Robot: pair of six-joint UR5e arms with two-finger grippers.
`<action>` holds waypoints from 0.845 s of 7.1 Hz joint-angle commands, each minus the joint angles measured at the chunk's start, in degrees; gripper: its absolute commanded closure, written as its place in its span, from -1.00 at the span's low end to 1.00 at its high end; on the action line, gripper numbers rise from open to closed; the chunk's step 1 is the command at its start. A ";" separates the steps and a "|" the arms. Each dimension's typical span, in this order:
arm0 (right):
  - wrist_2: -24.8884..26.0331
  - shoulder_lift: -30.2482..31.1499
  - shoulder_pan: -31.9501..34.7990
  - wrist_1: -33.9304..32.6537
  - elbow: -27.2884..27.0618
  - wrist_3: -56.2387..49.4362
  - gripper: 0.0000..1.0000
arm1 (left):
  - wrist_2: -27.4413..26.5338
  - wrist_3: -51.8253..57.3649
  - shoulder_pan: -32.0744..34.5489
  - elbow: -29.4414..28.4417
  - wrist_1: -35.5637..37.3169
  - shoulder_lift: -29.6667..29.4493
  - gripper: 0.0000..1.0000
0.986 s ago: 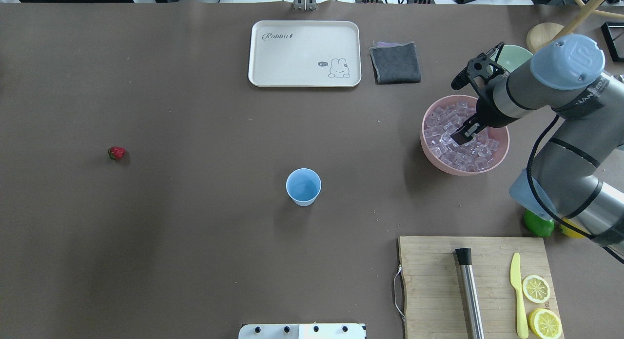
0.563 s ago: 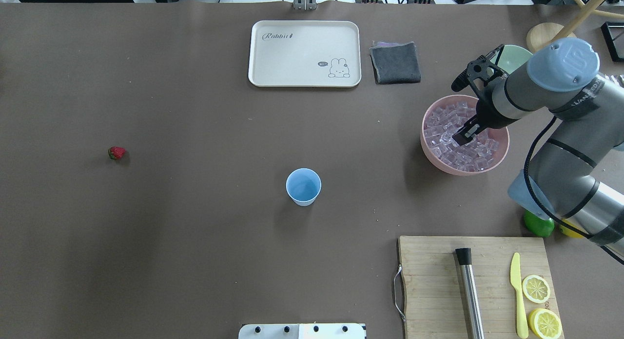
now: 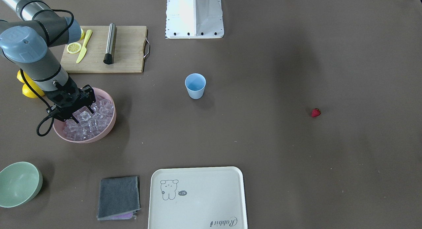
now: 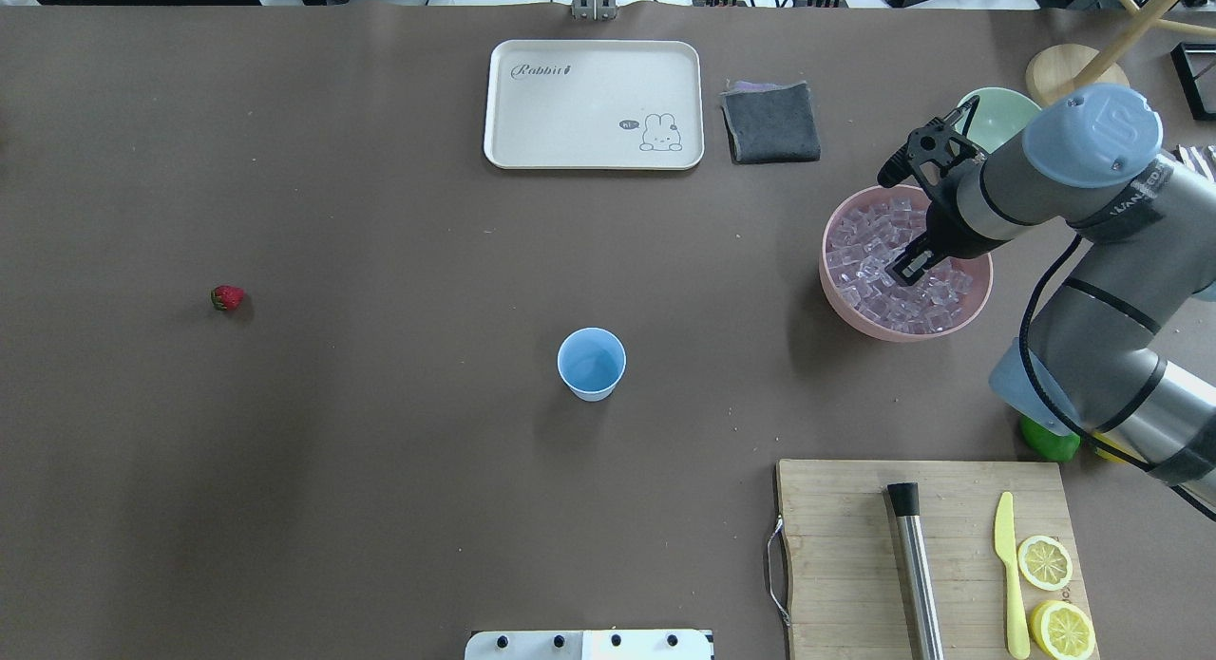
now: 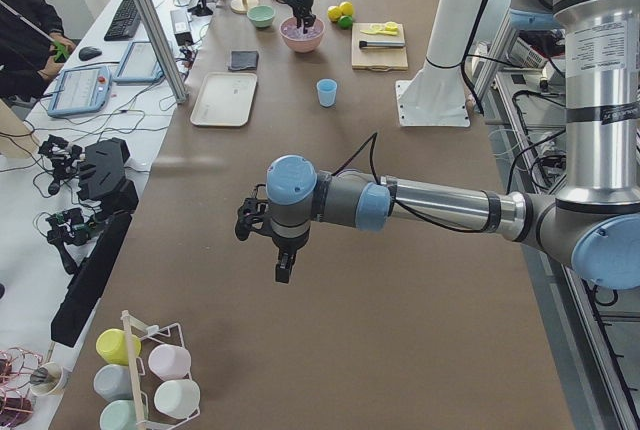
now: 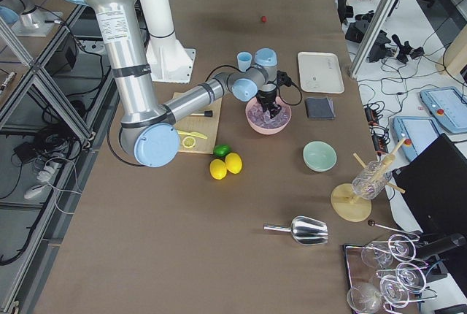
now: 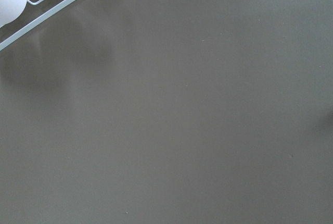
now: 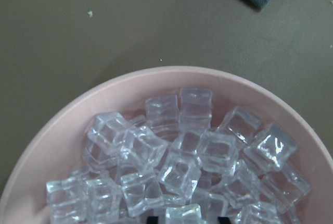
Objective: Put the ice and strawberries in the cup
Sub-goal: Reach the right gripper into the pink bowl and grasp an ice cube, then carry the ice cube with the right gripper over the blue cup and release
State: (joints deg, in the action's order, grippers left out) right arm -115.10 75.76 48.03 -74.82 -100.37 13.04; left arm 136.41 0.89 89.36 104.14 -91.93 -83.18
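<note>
We see the right gripper (image 4: 907,266) lowered into the pink bowl (image 4: 836,299), its tips down among the ice (image 8: 179,172) — jaws parted, with one cube sitting between them. The blue cup (image 4: 591,364) stands upright mid-worktop (image 4: 380,451), well apart from the bowl. The strawberry (image 4: 227,297) lies far on the robot's left. The left gripper (image 5: 283,272) hangs above the worktop — released or clenched, we cannot tell.
</note>
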 commanded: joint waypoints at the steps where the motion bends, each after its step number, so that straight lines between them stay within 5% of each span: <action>1: -0.82 0.00 0.22 -0.58 -1.75 0.14 1.00 | 0.00 -0.01 0.02 0.09 0.00 0.03 -0.95; 3: -4.85 -4.53 1.36 -10.71 -9.37 6.16 1.00 | 0.09 -0.18 0.28 0.44 0.00 0.03 -0.95; 4: -5.21 -6.57 -3.34 -12.17 -12.63 18.65 1.00 | 0.18 -0.18 0.29 0.53 0.00 0.12 -0.95; 6: 4.91 -15.33 -16.49 -12.19 -13.02 40.15 1.00 | 0.18 -0.10 0.20 0.36 0.00 0.03 -0.94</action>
State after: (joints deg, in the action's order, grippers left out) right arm -116.59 65.68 39.82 -86.52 -112.89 41.12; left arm 136.57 0.72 89.62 104.55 -91.93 -83.12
